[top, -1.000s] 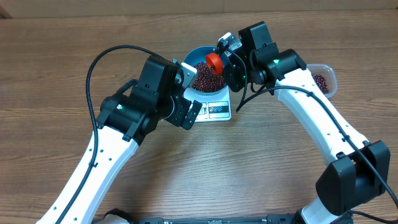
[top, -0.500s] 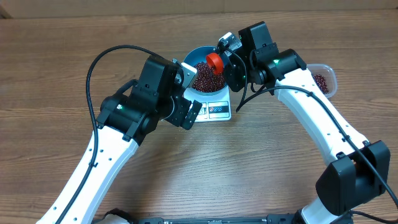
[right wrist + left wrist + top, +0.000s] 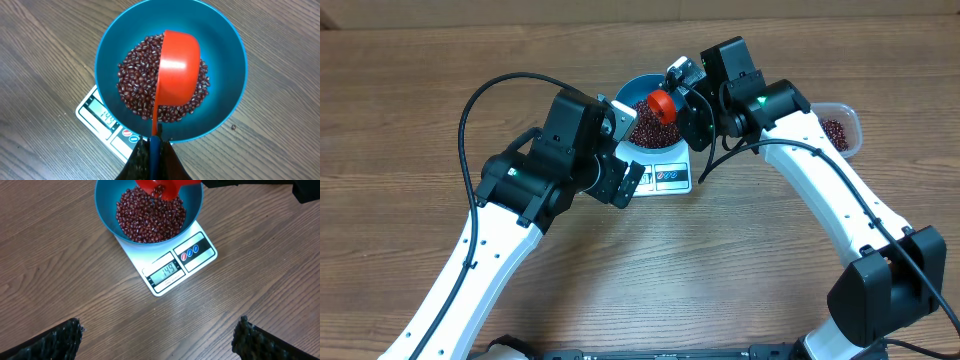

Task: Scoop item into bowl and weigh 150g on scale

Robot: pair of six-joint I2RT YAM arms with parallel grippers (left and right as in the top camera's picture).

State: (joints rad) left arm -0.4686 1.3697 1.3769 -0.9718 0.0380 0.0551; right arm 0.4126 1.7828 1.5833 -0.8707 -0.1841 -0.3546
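Note:
The bright blue bowl (image 3: 642,90) (image 3: 107,215) (image 3: 230,65) stands on the white scale (image 3: 670,177) (image 3: 200,260) (image 3: 95,117), whose display reads 149. A heap of small dark red-brown beans (image 3: 147,222) (image 3: 135,75) fills the bowl's bottom. My right gripper (image 3: 155,150) (image 3: 682,72) is shut on the blue handle of a red scoop (image 3: 177,65) (image 3: 662,102) (image 3: 162,185), which is tipped over the beans. Just in front of the scale, my left gripper (image 3: 157,335) (image 3: 628,180) is open over bare wood, holding nothing.
A clear plastic tub (image 3: 840,128) with more beans stands at the right, behind the right arm. One stray bean (image 3: 233,127) lies on the wooden table (image 3: 420,110) beside the bowl.
The right gripper and red scoop have shifted slightly left over the bowl. The left arm has not moved.

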